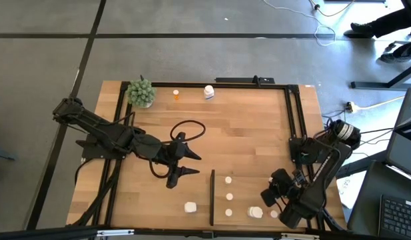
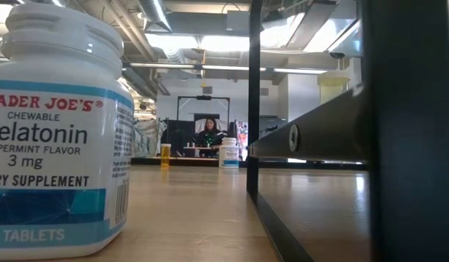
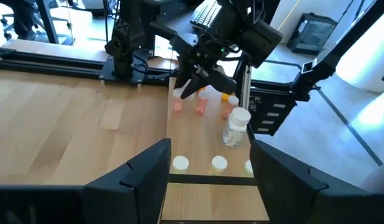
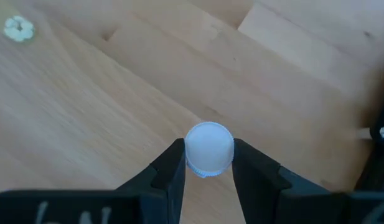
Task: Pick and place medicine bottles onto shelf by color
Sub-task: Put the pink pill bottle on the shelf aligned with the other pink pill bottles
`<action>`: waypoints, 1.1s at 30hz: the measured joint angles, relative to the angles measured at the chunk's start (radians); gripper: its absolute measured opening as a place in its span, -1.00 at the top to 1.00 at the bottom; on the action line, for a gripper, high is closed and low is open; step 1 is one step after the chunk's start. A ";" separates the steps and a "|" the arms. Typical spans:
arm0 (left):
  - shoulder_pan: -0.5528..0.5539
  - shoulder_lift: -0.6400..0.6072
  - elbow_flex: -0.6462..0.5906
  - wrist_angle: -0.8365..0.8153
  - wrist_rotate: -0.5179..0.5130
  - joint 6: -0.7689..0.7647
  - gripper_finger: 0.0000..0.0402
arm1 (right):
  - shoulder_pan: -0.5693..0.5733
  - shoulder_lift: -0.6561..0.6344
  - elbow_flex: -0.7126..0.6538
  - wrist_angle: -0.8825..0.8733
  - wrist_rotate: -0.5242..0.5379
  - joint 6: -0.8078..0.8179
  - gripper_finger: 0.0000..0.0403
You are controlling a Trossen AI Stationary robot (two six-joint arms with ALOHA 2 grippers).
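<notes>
Pinched between my right gripper [image 4: 208,163] fingers [image 4: 171,167] is a small white-capped medicine bottle [image 4: 208,148], its round cap seen from above, the pads pressing it from both sides over the wooden table [image 4: 117,93] at the near right corner. Just beside my right gripper a chunkier white bottle [image 1: 256,213] stands on the shelf [image 1: 248,190], and a little farther three small white caps [image 1: 228,196] sit in a row next to the thin black strip [image 1: 212,197]. Beyond that strip another white bottle [image 1: 190,207] stands on the bare table. Farther off, my left gripper [image 1: 185,164] hovers over the middle of the table with its fingers spread and nothing between them. Farthest away, along the back edge, stand a white bottle [image 1: 209,92], an orange bottle [image 1: 176,95] and a green spiky plant ball [image 1: 140,93].
</notes>
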 joint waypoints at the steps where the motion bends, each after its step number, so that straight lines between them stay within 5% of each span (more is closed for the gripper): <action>1: 0.000 0.000 0.000 0.000 0.000 0.000 -0.07 | 0.004 0.000 -0.007 0.004 0.001 0.013 0.41; 33: 0.000 0.000 0.000 0.000 0.000 -0.002 -0.07 | 0.021 0.027 -0.010 0.000 0.023 0.020 0.41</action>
